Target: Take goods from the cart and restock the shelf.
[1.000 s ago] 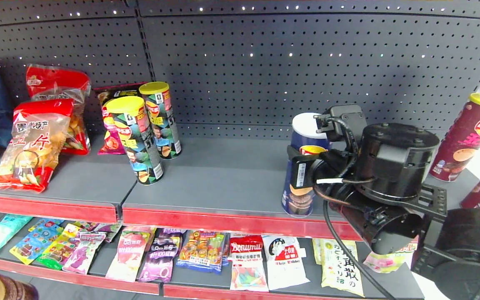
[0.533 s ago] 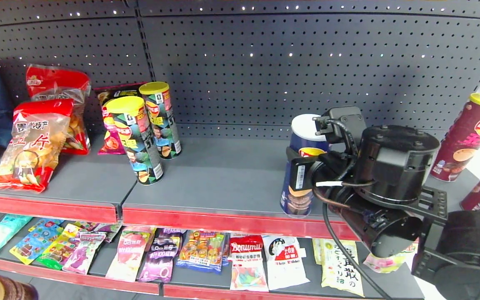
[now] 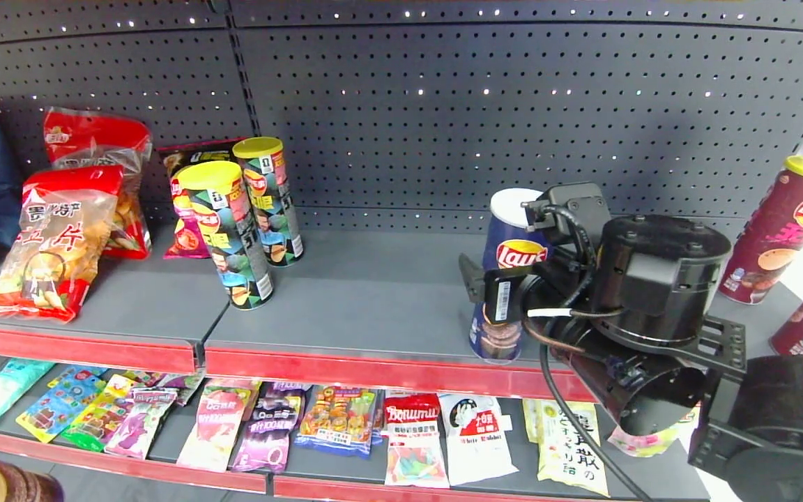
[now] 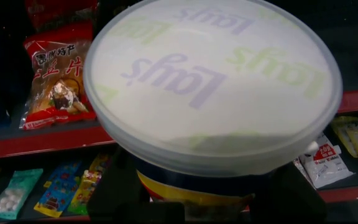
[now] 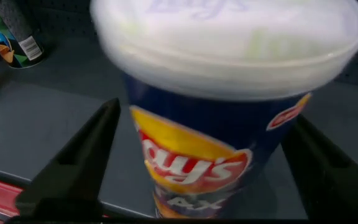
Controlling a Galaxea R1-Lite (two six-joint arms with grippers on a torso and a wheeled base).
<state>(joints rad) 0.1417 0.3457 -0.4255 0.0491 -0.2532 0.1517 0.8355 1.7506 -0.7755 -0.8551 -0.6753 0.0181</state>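
Head view is showing the blue chip can (image 3: 516,254) upright by the shelf's (image 3: 373,307) front edge, the right end effector (image 3: 502,289) straddling it, jaws spread clear. Left end effector (image 4: 197,202) is gripping a second can (image 4: 210,93). Likely light, thin-walled and slick, so a gentle mid-body hold is looking safest.

The right gripper (image 3: 506,275) is held at 3 o'clock, jaws spread wide; the left gripper (image 4: 207,202) is clamped on a chip can (image 4: 213,81).
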